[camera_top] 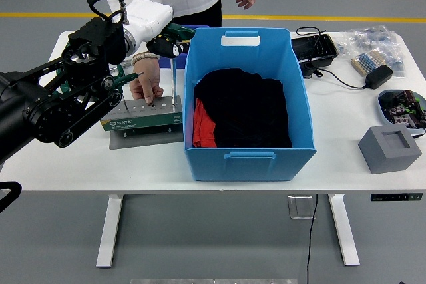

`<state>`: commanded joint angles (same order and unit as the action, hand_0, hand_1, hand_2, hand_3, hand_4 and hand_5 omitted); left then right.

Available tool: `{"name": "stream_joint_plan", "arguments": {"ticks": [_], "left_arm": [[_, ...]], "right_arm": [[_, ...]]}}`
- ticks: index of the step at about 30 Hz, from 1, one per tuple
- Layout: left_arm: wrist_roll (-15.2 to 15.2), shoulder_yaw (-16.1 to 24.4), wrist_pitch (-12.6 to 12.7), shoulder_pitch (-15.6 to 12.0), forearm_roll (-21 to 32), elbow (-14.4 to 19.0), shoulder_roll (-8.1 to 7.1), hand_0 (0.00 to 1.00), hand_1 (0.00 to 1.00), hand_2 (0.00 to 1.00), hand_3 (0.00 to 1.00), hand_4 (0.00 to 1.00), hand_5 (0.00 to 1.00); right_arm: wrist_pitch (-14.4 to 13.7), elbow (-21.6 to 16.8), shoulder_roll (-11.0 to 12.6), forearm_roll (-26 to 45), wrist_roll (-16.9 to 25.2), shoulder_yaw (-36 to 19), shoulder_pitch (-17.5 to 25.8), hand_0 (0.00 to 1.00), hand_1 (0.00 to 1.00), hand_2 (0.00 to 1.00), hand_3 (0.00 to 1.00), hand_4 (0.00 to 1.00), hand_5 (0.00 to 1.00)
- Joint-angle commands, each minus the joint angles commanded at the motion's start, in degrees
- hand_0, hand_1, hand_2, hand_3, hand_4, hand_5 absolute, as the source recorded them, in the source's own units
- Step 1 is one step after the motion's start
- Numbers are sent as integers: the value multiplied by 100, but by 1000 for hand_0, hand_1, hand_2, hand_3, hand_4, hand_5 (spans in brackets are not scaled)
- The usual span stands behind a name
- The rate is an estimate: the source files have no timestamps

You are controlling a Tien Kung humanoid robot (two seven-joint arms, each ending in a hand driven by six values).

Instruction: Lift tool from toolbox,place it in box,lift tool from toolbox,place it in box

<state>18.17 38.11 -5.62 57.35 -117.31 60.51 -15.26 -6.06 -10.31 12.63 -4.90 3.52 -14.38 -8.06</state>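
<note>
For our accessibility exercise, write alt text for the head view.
The robot's left hand grips a green-handled tool still standing in the toolbox, beside a blue box holding dark cloth. A person's hand presses on the toolbox top.

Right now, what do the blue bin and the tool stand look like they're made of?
Blue bin: likely corrugated plastic sheet, matte, with thin flat walls and cut-out handles. Tool stand: apparently metal, dull grey, with drilled holes and a flat base plate.
</note>
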Motion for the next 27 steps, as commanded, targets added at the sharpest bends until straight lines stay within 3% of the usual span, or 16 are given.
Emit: {"name": "stream_joint_plan", "arguments": {"ticks": [27], "left_arm": [[144,285,-212,69,212,360,-142,295,135,153,146,645,395]], "right_arm": [[1,0,0,-18,-1,-24,-6,684,659,712,572,782,723]]}}
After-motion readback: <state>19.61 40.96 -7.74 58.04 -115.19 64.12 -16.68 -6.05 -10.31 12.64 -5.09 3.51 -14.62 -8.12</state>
